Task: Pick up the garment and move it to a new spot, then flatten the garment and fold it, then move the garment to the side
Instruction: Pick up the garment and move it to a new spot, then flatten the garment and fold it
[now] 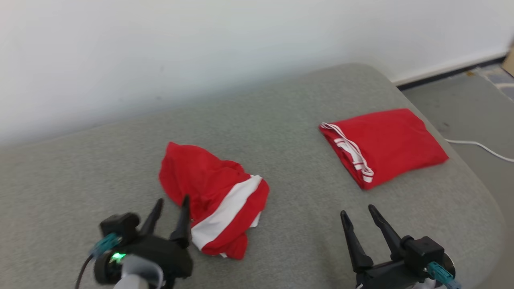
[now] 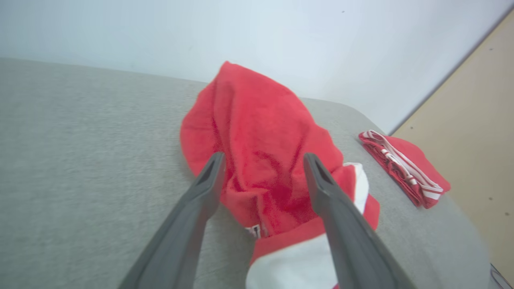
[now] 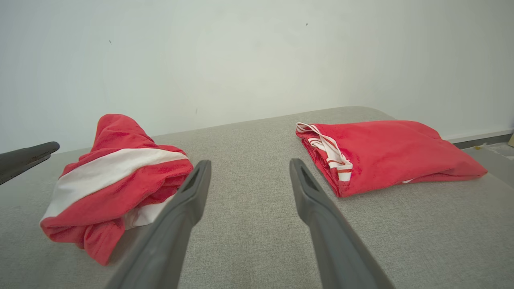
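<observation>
A crumpled red garment with a broad white stripe lies in a heap on the grey padded surface, left of centre. My left gripper is open at the heap's near left edge, with nothing between its fingers. In the left wrist view this gripper points over the garment, fingers wide apart. My right gripper stands open over bare surface at the lower right. In the right wrist view, the open right gripper points between the heap and a folded garment.
A neatly folded red garment with white trim lies near the surface's right edge, also seen as the folded garment. A white wall runs behind. Right of the rounded edge is grey floor with a white cable.
</observation>
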`<state>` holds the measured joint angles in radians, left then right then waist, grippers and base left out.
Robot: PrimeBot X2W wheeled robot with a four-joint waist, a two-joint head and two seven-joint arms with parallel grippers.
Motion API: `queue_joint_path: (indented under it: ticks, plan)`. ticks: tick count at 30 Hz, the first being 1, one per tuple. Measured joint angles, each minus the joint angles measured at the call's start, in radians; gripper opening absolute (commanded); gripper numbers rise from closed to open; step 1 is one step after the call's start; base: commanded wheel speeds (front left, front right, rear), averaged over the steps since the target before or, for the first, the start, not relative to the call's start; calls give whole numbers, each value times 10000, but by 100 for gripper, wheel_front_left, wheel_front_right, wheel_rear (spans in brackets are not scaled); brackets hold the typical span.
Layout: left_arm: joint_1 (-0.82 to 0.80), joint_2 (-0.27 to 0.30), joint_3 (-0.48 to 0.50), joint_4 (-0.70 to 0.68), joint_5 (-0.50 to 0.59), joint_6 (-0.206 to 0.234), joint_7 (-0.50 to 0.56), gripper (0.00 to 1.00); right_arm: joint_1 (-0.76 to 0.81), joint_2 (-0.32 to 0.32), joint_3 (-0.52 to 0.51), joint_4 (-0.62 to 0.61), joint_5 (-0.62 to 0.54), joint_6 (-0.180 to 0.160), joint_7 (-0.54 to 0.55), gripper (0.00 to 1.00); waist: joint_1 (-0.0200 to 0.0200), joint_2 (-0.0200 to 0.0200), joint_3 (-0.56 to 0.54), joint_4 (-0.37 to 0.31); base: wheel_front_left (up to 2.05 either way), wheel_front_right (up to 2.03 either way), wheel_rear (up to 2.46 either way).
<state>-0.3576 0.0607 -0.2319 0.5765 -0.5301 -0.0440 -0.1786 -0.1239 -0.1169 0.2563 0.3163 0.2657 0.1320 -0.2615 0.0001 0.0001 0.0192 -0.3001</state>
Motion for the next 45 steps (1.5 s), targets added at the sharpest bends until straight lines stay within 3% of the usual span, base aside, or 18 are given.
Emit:
queue_joint_path:
  ticks: [4, 10, 21, 31, 45]
  plan:
    - [1118, 408, 640, -1218, 121, 295, -731, 100, 276, 29, -422, -109, -134, 0, 0, 100, -1, 0, -351, 605, 0, 0, 0]
    - [2409, 604, 1258, -2811, 878, 583, -826, 100, 585, 82, -740, -199, -247, 0, 4, 100, -1, -1, -679, 1111, 0, 0, 0]
    - [4948, 359, 2426, -5183, 2543, 784, -853, 100, 1075, 167, -1336, -138, -391, 0, 4, 100, -2, -1, -1171, 1842, 0, 0, 0]
    - [5520, -2, 2849, -5494, 2803, 568, -851, 100, 1033, 291, -1409, 31, -430, 0, 4, 100, -2, -1, -1185, 2079, 0, 0, 0]
    - [5365, -84, 2823, -5162, 3005, 349, -851, 100, 825, 345, -1183, 130, -430, 0, 2, 100, -1, -1, -1030, 2079, 0, 0, 0]
